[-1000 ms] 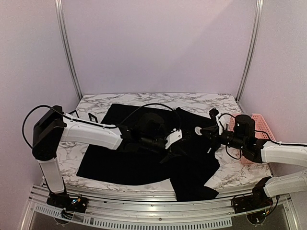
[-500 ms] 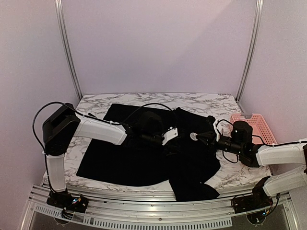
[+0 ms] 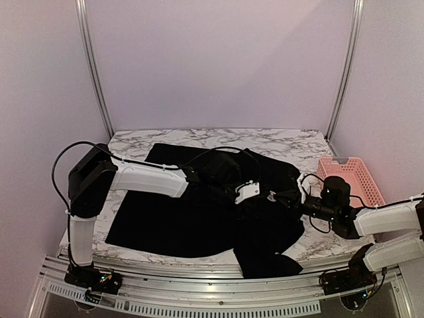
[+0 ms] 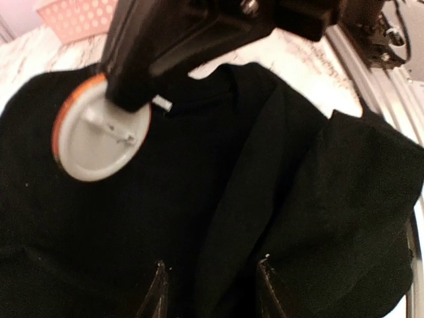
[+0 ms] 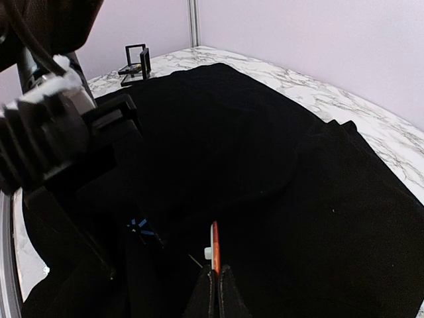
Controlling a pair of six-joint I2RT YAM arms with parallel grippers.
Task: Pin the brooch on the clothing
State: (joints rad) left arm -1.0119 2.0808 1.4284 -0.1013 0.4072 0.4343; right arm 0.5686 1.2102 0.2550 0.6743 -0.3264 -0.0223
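Note:
The black T-shirt [image 3: 185, 218] lies spread on the marble table [image 3: 278, 142]; its light-blue starburst mark [image 5: 139, 226] shows in the right wrist view. My right gripper [image 5: 216, 278] is shut on the brooch [image 5: 214, 248], a round badge with an orange rim, held edge-on well above the cloth. In the left wrist view the brooch [image 4: 99, 136] turns its white back and its pin toward me. My left gripper [image 4: 211, 288] is open low over a fold of the shirt, close beside the right gripper [image 3: 273, 196].
A pink basket [image 3: 349, 179] stands at the table's right edge. A small black frame-like stand [image 5: 136, 61] sits on the marble past the shirt's far left side. Metal posts rise at the back corners.
My right gripper has come down and forward with the brooch, still well above the shirt. The left gripper has come down lower over the shirt.

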